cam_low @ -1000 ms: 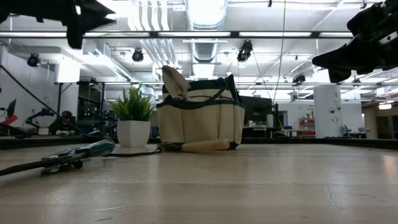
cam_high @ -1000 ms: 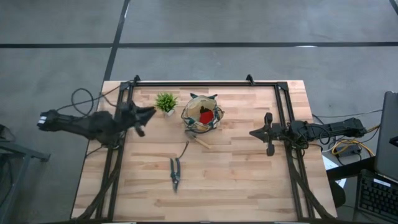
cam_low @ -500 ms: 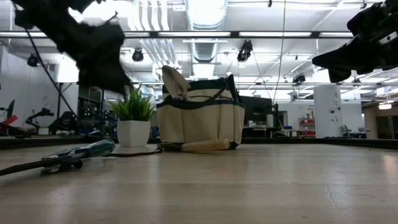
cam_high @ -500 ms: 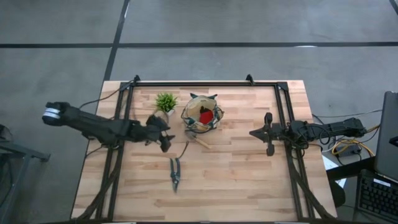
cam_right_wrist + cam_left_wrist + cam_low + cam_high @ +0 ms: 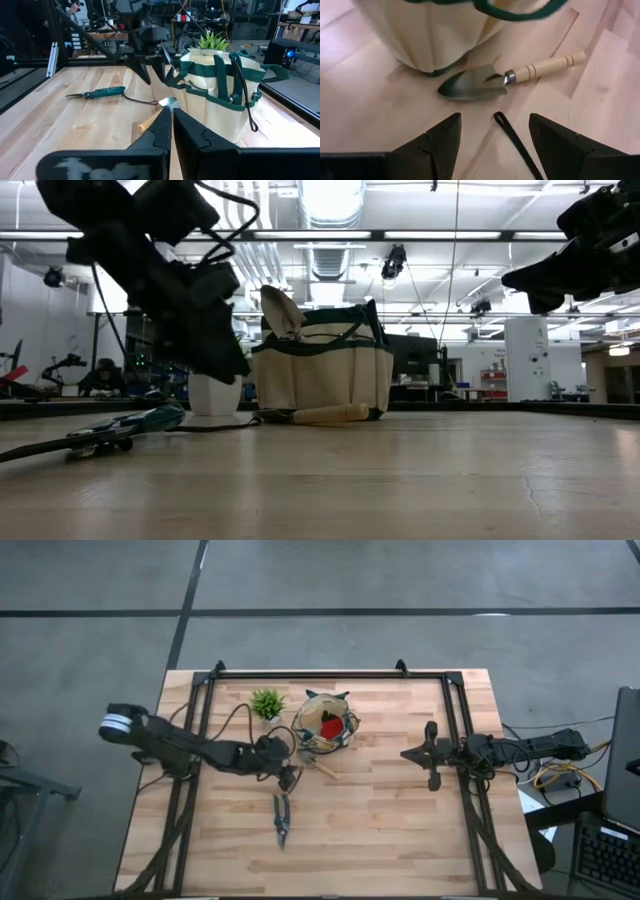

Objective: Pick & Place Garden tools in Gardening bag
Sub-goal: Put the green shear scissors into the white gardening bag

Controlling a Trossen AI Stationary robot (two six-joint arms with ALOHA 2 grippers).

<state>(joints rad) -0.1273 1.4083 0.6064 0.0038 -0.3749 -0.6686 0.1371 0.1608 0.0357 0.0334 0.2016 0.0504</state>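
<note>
Wooden-handled trowel point(image 5: 520, 76) lies flat on the desk point(image 5: 380, 820), just ahead of my left jaws point(image 5: 492, 137), touching the gardening bag point(image 5: 325, 725). They're spread wide to straddle it. My right jaws point(image 5: 171, 122) wait pressed together.

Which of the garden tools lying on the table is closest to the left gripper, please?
The wooden-handled metal trowel beside the beige fabric bag, just ahead of the open left gripper; the green-handled shears lie farther off.

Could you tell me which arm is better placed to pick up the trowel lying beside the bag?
The left. Its gripper hangs open just over the trowel by the gardening bag; the right gripper waits shut, farther off.
</note>
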